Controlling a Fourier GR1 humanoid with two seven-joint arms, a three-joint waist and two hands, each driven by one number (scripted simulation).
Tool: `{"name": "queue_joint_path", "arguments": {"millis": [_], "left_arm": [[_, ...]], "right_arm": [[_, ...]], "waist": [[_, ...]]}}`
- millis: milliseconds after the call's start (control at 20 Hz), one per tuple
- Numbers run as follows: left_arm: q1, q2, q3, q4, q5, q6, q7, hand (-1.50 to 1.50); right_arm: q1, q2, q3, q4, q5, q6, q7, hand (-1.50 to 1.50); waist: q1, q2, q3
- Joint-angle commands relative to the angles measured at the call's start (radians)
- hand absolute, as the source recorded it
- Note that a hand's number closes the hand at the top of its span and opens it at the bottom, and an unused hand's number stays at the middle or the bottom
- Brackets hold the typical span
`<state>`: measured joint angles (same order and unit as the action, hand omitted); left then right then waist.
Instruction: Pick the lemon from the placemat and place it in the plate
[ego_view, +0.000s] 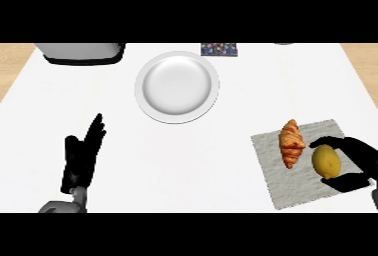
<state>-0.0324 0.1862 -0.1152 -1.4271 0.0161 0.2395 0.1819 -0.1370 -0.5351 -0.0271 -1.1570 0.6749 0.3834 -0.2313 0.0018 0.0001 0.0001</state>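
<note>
**Lemon on placemat, right hand closed round it**

The white counter is smooth, matte and fills most of the head view. At its far left edge stands a bulky grey appliance with rounded corners on a dark base, cut off by the frame.

The plate is round, white and glossy, with a shallow well and a broad rim. It sits at the far centre, well apart from the placemat.

The placemat is a pale grey rectangle with a coarse, woven-looking surface, lying skewed at near right.

The left hand shows at lower left, black, with its fingers straight and released, holding nothing.

The right hand enters from the right edge over the placemat. Its fingers are curled in a grasp on the lemon, one finger arching over the far end and the thumb under the near end.

The croissant is golden-brown, ridged and elongated. It lies on the mat just left of the lemon.

The lemon is oval, dull yellow and still over the placemat.

A small dark patterned square lies beyond the plate.
</note>
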Motion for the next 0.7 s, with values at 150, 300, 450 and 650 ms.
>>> {"name": "queue_joint_path", "arguments": {"millis": [150,300,450,650], "left_arm": [[-0.002,-0.036,0.030,0.069,-0.019,-0.027,-0.065,0.00],[0.003,-0.002,0.044,-0.027,-0.013,-0.056,0.026,0.00],[-0.026,-0.005,0.053,0.000,-0.018,-0.042,0.025,0.00],[-0.037,-0.014,-0.002,-0.025,-0.026,-0.069,0.026,0.00]], "right_arm": [[-0.003,0.038,-0.002,0.024,0.084,-0.103,-0.062,1.50],[0.003,0.007,-0.054,-0.009,0.073,-0.123,-0.081,1.50],[-0.082,0.048,-0.085,0.070,0.103,-0.238,-0.024,1.50],[-0.219,0.416,0.209,-0.090,0.248,-0.271,0.253,1.50]], "waist": [[-0.002,0.000,0.000],[-0.002,-0.001,0.000],[0.002,0.001,0.000],[0.087,0.001,-0.004]]}}
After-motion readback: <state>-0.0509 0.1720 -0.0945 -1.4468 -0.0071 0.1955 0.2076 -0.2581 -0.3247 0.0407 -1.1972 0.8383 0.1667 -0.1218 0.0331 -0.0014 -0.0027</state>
